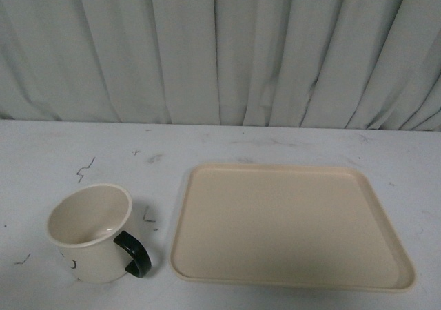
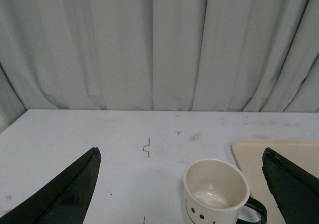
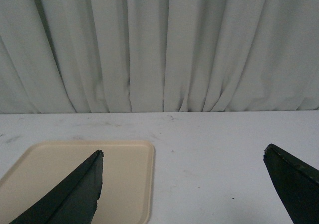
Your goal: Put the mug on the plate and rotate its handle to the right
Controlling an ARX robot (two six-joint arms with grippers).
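Plainly, the biggest thing is the pale curtain (image 1: 220,48) hanging in folds behind a white, scuffed table (image 1: 275,141). On the table lies one plate (image 1: 289,220), bare, with its long side running left to right across the robot's front. Two grippers show, each only in its own wrist view and neither in the front view. The left gripper (image 2: 180,152) has its two dark fingers spread wide with nothing between them. The right gripper (image 3: 183,151) is spread just as wide and also holds nothing. It looks out over one end of the plate and the bare table beyond. One mug (image 1: 89,231) stands upright on the table to the left of the plate, near it but not touching. The mug lies straight ahead of the left gripper, a little toward the plate side of the gap between the fingers. So the left arm is the nearer one and looks the better placed to reach it. The mug has one handle (image 1: 134,253), which points to the right and toward the robot, at the near left corner of the plate. By my judgement, the mug needs only a short carry to the right and then a small turn.
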